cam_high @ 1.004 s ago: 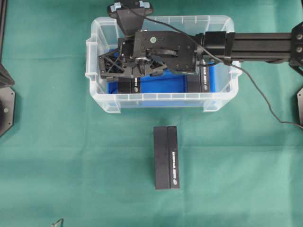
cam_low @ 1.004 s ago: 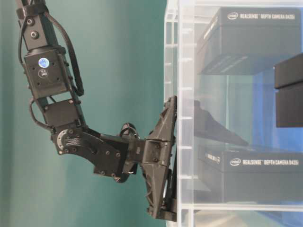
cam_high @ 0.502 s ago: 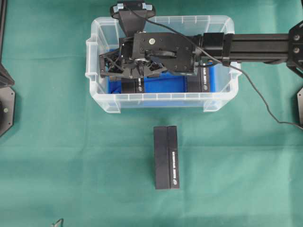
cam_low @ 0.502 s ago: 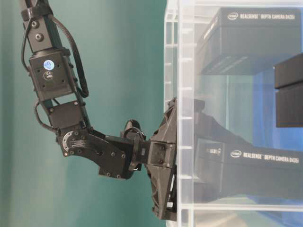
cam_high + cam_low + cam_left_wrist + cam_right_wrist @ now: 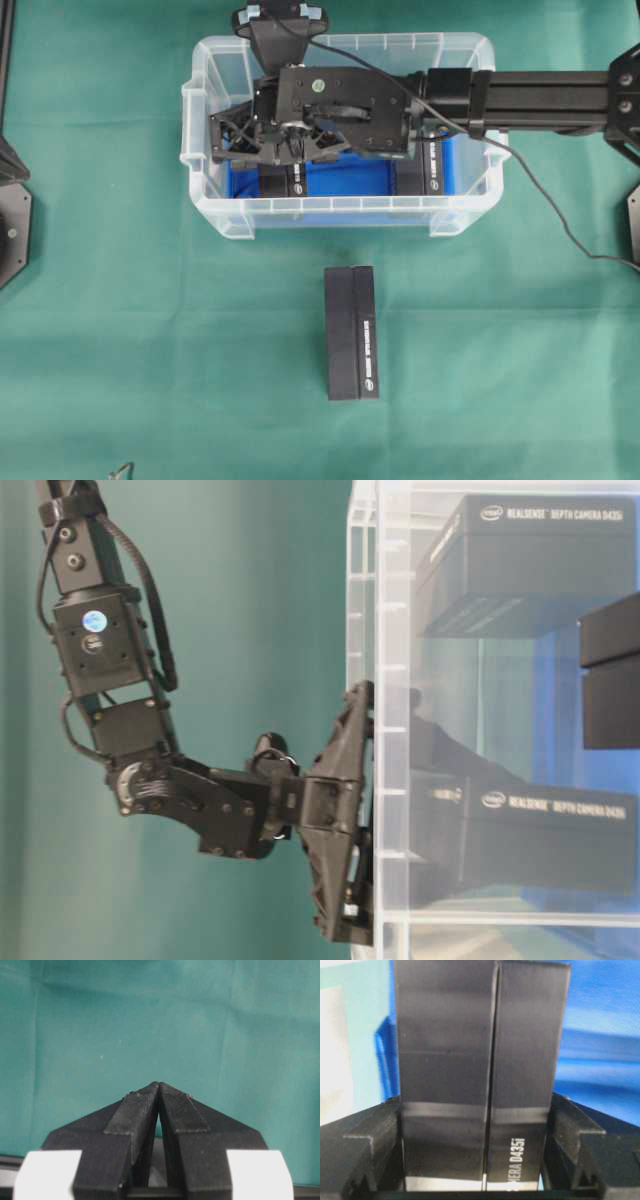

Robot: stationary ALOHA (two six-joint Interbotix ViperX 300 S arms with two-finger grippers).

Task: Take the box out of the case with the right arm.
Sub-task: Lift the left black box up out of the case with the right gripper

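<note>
The case [image 5: 340, 212] is a clear tub with a blue bottom, standing at the top middle of the overhead view. My right gripper [image 5: 280, 150] reaches down into its left half. The right wrist view shows both fingers [image 5: 372, 1137] pressed against the sides of a black box [image 5: 470, 1060], so my right gripper [image 5: 475, 1140] is shut on it. Seen through the case wall [image 5: 385, 630], that box [image 5: 560, 830] is still inside. My left gripper [image 5: 158, 1085] is shut with nothing in it, above bare green cloth.
A second black box [image 5: 432, 168] lies in the case's right half. Another black box [image 5: 352, 332] rests on the green cloth in front of the case. The right arm's beam [image 5: 550, 95] and its cable [image 5: 560, 215] cross the right side.
The right gripper's jaws came in from wide apart and closed on the box in the case. The wrist and the box then shifted a little.
</note>
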